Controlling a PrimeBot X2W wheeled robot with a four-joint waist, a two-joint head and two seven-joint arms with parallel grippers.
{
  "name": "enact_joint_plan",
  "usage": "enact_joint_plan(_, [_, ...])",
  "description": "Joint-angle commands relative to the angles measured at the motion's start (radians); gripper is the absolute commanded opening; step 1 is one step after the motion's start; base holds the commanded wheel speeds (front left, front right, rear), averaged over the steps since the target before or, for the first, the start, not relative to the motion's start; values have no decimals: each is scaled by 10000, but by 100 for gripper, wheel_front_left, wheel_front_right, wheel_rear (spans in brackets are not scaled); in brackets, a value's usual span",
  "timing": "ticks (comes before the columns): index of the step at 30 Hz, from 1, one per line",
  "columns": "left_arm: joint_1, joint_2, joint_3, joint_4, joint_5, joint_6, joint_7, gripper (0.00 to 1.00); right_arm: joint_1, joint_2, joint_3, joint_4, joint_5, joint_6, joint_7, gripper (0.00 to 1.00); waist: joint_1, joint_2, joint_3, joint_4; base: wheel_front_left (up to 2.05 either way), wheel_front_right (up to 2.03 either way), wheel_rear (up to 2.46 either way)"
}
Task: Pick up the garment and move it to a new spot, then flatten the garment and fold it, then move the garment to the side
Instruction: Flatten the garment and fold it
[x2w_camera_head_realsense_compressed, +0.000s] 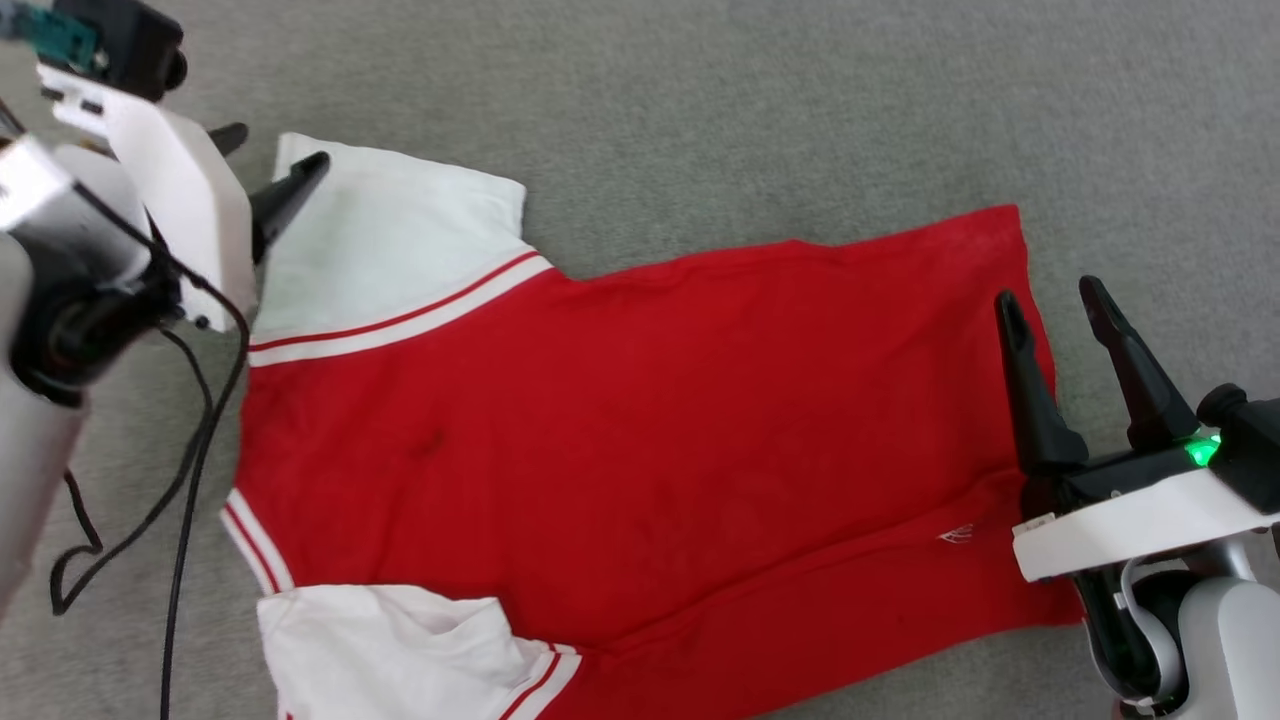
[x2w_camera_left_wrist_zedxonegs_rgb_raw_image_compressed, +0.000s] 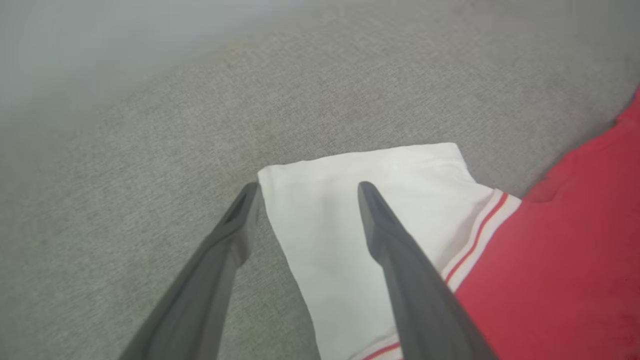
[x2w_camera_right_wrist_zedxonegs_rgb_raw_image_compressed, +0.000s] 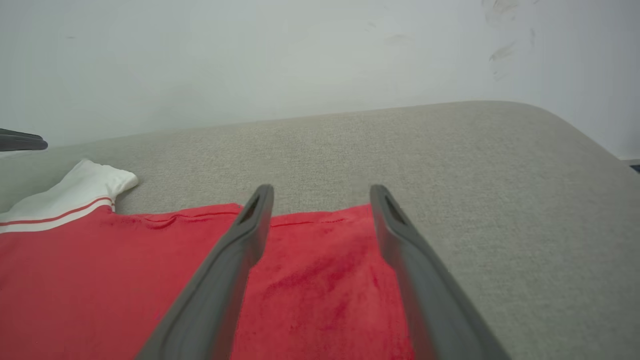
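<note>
- The shirt (x2w_camera_head_realsense_compressed: 650, 400) lies spread out and mostly flat on the grey cushion (x2w_camera_head_realsense_compressed: 800, 100), sleeves toward the robot's left and hem (x2w_camera_head_realsense_compressed: 1015, 250) toward its right.
- The near sleeve (x2w_camera_head_realsense_compressed: 380, 650) is rumpled.
- No fold shows, so flattening looks nearly done, while folding and moving it aside remain.
- The left gripper (x2w_camera_head_realsense_compressed: 275, 150) straddles the far sleeve's (x2w_camera_head_realsense_compressed: 390, 230) corner, fingers apart and holding nothing.
- The right gripper (x2w_camera_head_realsense_compressed: 1048, 293) hovers at the hem's far corner, fingers apart and empty.

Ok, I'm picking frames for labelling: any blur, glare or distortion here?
Head view: even soft light, garment sharp, no glare. Left wrist view: top-left corner hazy, washed out. Right wrist view: wide-angle bows the far edge of the grey surface.
</note>
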Motion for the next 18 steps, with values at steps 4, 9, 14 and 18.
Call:
enact_joint_plan(4, [-554, 206, -110, 501, -174, -10, 710, 100, -234, 95, 53, 88, 48, -8, -153, 100, -2, 0, 407, -356, 0, 0, 0])
enact_joint_plan(9, [-997, 218, -187, 1222, -50, 53, 971, 100, -304, 150, 189, 219, 71, -8, -252, 100, -2, 0, 633, -501, 0, 0, 0])
enact_joint_plan(14, [-1036, 26, -379, 1887, -106, 93, 1270, 65, -358, 182, 236, 292, 94, -8, -315, 100, -2, 0, 754, -576, 0, 0, 0])
enact_joint_plan(18, [-931, -152, -496, 2210, -241, 61, 1202, 0, -334, 193, 162, 337, 29, -7, -277, 100, -2, 0, 763, -557, 0, 0, 0])
